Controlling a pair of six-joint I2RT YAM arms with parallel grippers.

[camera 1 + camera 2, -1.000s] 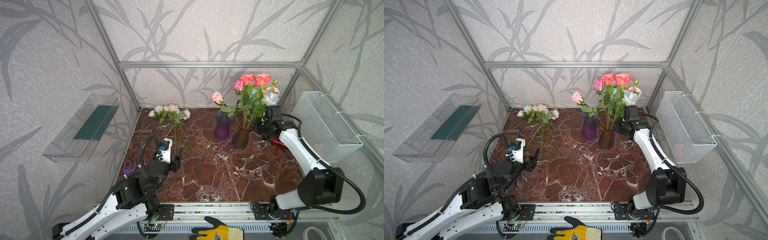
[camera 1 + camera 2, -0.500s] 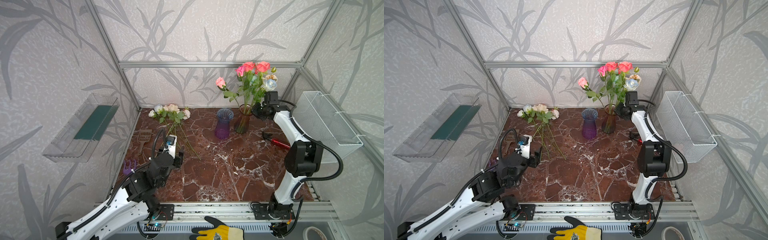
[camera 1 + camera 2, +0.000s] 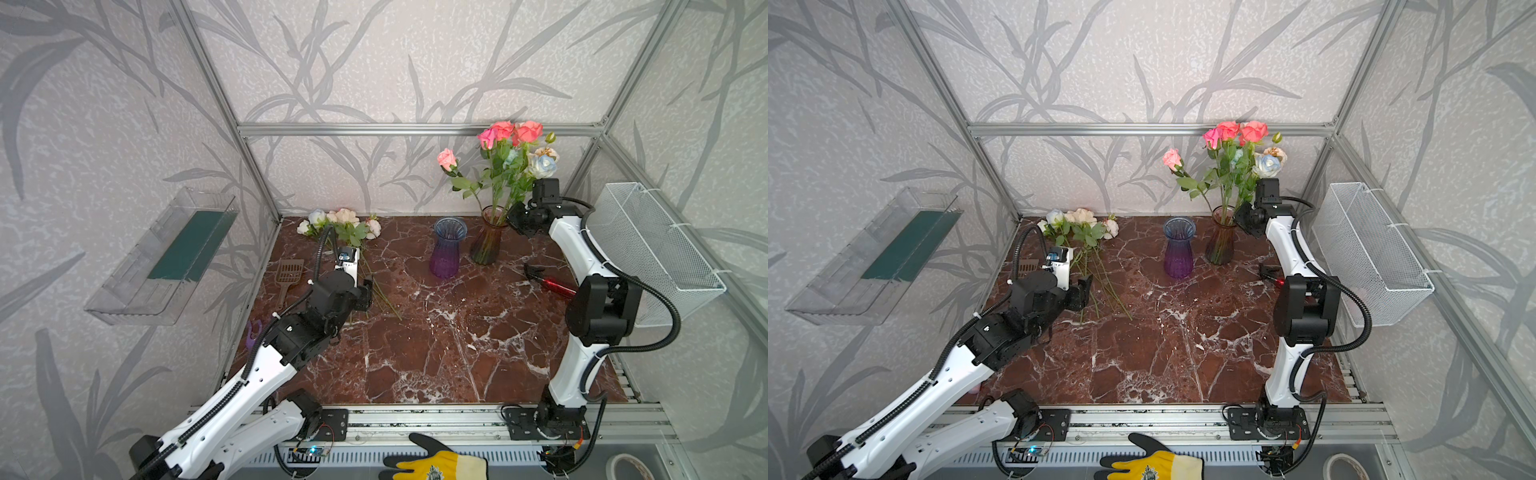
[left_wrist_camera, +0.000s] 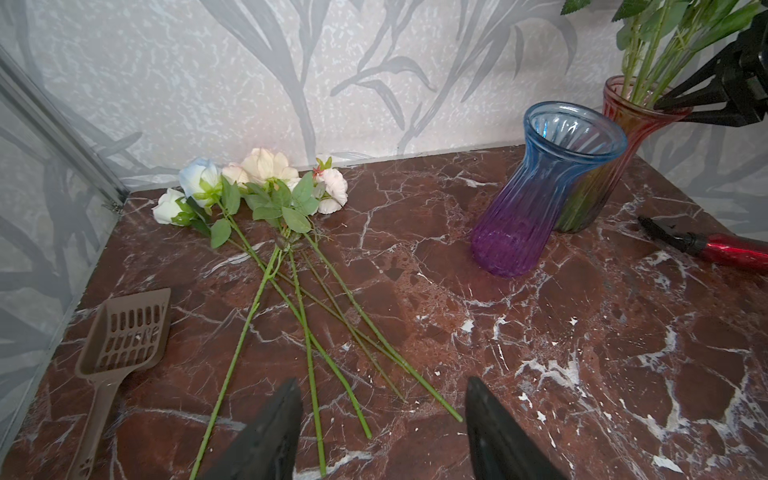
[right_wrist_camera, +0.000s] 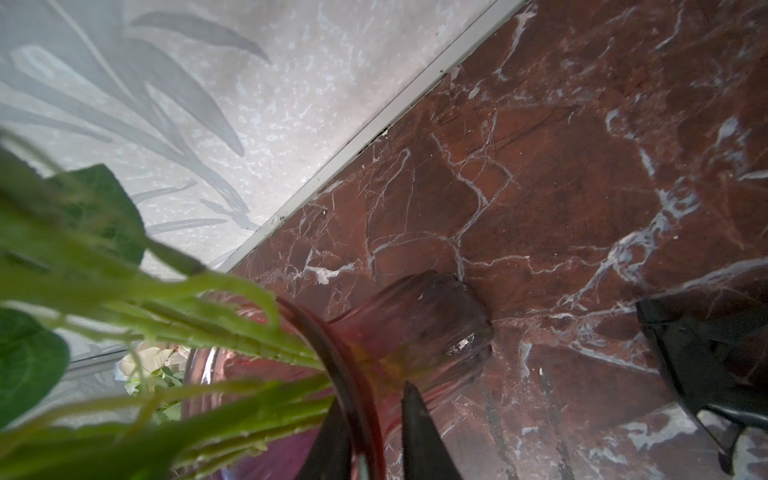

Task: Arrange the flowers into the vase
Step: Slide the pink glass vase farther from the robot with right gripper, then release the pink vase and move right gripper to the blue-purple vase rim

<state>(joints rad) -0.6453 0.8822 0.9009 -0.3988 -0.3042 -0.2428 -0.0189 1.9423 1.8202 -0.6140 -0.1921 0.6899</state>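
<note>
A red-amber glass vase stands at the back right holding coral, pink, cream and pale blue flowers. My right gripper straddles the vase's rim, one finger inside and one outside, slightly open, with a small gap beside the glass. Several pale flowers lie at the back left, stems pointing forward. My left gripper hovers open over the stem ends, holding nothing.
An empty blue-purple vase stands just left of the red-amber one. A brown slotted scoop lies by the left wall, and a red-handled tool by the right arm. A wire basket hangs on the right wall.
My right arm moved the flower-filled vase further back beside the purple vase, then eased its jaws. My left gripper advanced to the lying stems.
</note>
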